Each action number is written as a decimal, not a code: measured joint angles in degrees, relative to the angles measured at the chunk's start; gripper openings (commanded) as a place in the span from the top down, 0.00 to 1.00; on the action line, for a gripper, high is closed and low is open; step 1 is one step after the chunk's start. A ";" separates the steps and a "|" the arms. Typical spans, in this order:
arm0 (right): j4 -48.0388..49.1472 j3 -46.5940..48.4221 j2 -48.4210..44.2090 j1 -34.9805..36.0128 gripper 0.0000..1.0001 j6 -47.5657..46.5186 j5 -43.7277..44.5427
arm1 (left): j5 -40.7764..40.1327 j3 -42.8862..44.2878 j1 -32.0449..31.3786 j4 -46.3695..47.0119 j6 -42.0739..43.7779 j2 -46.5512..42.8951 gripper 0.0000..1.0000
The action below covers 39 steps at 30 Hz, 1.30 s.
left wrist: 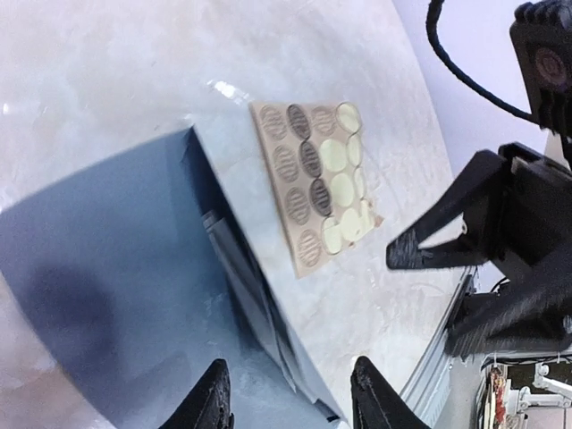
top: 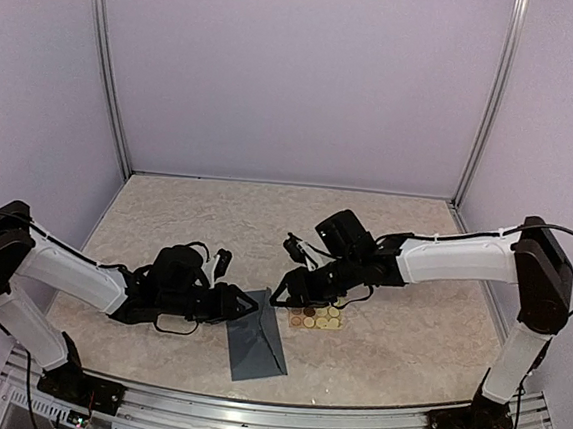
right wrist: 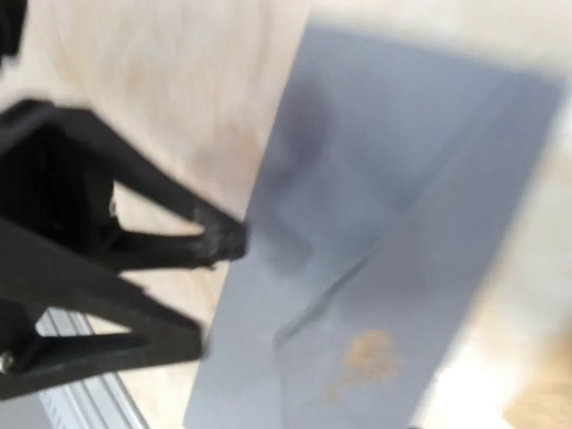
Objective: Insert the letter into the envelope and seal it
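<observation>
1. Slate-blue envelope (top: 255, 340) flat on marbled table (top: 197, 207), near centre, between the two arms.
2. Left gripper (top: 239, 306) at envelope's far left corner. Fingers (left wrist: 217, 393) partly open, straddling the paper's edge, clamped on nothing. Probably there to steady the envelope for sealing.
3. Right gripper (top: 282, 292) just right of envelope, over sticker sheet (top: 316, 318). Jaws spread, empty. Likely positioned to fetch a seal.
4. Letter nowhere in view. Presumably already inside envelope, but unconfirmed.
5. Right wrist view blurred. Tan smudge (right wrist: 366, 357) on envelope, sticker or not, cannot tell. Contact of left fingertips with the paper also unclear.
</observation>
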 measured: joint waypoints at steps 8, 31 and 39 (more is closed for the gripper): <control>0.11 -7.13 -6.75 -13.55 0.50 -4.57 3.89 | -2.69 3.45 -0.11 -1.73 2.71 -5.51 0.49; 8.20 -9.97 4.55 -22.29 0.80 -7.80 -7.21 | -6.19 3.56 -0.11 -6.25 3.61 -11.06 0.48; 12.26 -10.56 6.45 -22.29 1.00 -5.14 -11.13 | -7.17 3.56 -0.11 -6.51 3.65 -11.93 0.48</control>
